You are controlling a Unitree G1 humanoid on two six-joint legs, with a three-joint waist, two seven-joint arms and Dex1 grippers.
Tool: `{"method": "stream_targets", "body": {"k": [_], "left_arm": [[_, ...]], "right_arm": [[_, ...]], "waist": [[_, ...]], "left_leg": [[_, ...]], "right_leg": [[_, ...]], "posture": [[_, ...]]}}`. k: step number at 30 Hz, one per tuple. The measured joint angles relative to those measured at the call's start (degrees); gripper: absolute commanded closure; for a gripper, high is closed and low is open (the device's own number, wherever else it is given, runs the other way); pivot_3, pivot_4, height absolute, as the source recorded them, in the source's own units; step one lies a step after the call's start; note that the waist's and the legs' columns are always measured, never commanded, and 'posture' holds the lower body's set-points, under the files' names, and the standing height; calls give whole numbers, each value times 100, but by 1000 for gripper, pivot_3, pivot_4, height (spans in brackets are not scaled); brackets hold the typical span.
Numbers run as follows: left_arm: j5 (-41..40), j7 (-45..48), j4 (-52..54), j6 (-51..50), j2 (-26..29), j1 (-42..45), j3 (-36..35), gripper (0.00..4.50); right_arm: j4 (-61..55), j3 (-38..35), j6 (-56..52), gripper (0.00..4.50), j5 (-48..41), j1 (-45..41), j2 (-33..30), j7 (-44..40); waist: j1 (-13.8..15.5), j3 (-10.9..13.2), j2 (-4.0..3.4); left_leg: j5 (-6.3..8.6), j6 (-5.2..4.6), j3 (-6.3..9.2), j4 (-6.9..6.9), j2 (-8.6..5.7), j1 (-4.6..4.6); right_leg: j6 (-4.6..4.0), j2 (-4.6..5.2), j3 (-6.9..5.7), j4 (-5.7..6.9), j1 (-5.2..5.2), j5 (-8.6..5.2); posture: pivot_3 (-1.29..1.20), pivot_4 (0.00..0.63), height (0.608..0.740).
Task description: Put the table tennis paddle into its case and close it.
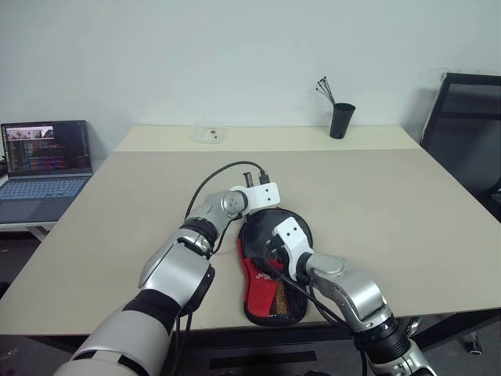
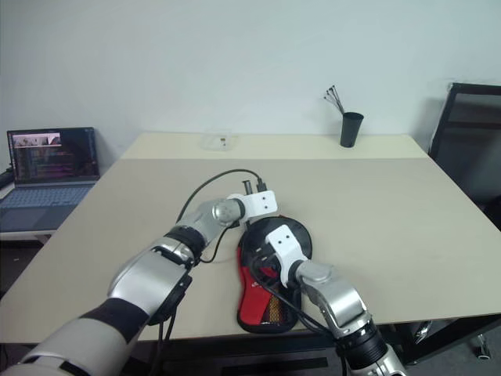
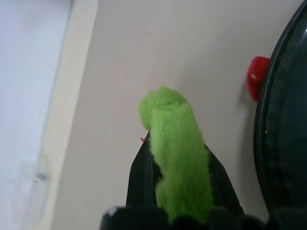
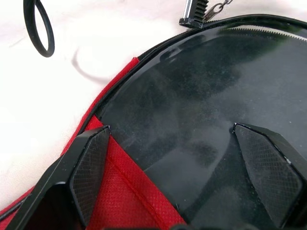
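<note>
**Claws at the case near the worktop's front edge**

Left claw (image 3: 180, 191) was clamped on a fuzzy green tag (image 3: 175, 158) beside the round end of the case (image 1: 270, 270). Right claw (image 4: 182, 172) hovered over the case, its fingers (image 4: 91, 172) spread wide and gripping nothing. Inside the case lay the table tennis paddle (image 4: 206, 105), hidden under the black and red cover, on the worktop (image 1: 376, 196) near its front edge.

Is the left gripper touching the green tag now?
Touching. In the left wrist view, the left gripper is shut on the fuzzy green tag: both black fingers press against its sides with no gap, and the tag sticks out beyond their tips.
</note>
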State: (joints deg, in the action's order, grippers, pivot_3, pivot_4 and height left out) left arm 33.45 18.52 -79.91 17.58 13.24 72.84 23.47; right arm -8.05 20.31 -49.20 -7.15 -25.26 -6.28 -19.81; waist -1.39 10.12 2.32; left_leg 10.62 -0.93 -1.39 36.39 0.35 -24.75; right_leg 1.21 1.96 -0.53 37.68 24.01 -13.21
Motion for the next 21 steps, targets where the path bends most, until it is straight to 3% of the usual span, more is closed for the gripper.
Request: {"method": "stream_targets", "body": {"k": [10, 21], "left_arm": [[836, -685, -75, 465, -347, 152, 734, 4454], [1171, -1113, -184, 671, -851, 386, 997, 4454]], "right_arm": [[-361, 123, -48, 0, 143, 340, 140, 139], [-582, 133, -178, 0, 183, 483, 200, 288]], "waist": [[9, -1, 2], [113, -2, 3]], "left_leg": [[1, 1, -1, 0, 0, -2], [1, 1, -1, 0, -1, -2]], "right_leg": [[1, 3, -1, -3, 0, -1], [1, 5, -2, -5, 1, -2]], "posture": [[0, 150, 740], [0, 150, 740]]}}
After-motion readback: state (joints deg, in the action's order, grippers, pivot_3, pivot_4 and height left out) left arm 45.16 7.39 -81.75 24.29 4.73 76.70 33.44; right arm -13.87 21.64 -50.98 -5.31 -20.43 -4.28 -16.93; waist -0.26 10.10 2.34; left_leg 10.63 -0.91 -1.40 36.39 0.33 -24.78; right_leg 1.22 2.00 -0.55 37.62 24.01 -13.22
